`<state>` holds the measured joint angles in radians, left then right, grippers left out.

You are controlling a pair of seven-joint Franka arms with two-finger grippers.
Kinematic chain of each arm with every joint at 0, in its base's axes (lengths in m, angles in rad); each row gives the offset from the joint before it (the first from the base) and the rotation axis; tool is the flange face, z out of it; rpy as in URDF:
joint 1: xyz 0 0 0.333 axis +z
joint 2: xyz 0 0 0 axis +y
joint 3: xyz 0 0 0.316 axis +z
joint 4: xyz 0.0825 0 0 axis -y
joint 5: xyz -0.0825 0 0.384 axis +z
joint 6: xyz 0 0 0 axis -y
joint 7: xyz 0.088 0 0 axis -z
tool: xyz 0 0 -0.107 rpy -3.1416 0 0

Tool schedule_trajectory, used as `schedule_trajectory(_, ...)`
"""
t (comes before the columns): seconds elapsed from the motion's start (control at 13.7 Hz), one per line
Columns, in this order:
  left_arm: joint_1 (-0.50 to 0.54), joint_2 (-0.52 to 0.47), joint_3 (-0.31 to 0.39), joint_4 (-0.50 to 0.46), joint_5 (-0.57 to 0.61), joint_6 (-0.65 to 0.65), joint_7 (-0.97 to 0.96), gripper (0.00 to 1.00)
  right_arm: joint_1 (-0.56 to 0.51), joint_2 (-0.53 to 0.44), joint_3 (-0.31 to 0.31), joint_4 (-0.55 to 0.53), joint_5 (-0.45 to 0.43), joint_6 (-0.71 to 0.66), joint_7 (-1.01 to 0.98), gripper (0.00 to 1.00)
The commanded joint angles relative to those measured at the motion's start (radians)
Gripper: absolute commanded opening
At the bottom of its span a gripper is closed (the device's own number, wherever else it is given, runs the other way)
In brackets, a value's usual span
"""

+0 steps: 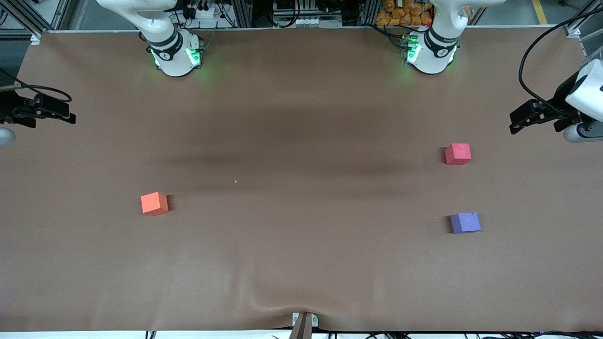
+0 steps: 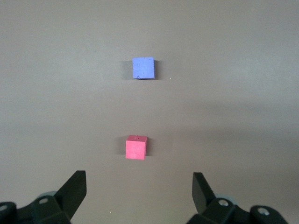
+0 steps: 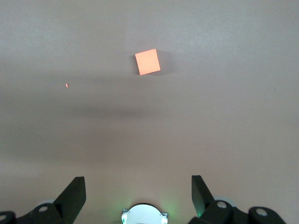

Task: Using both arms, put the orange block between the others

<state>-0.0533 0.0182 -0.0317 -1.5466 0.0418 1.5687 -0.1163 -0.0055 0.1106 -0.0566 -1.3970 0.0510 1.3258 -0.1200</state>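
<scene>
Orange block point(image 1: 154, 203) sits on brown table point(image 1: 301, 263), well apart from 2 other cubes; both grippers' jaws apart.

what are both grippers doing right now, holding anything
left gripper: open, empty, above the table near the pinkish-red cube.
right gripper: open, empty, at its own end, apart from the orange block.

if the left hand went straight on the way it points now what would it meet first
Probably the pinkish-red cube, centred ahead of the open left hand; the purple-blue cube lies past it. Depth is unclear, so it might meet the table first.
</scene>
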Motion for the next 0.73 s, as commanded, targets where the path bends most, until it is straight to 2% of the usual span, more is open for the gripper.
schedule_trajectory(0.0, 0.007, 0.011, -0.002, 0.019, -0.017, -0.003, 0.013, 1.00, -0.018, -0.009, 0.023, 0.009, -0.016, -0.003, 0.037, 1.00)
schedule_trajectory(0.66, 0.000, 0.031, -0.002, 0.022, -0.017, 0.013, 0.013, 1.00, -0.014, -0.009, 0.024, 0.056, -0.011, -0.010, 0.039, 1.00)
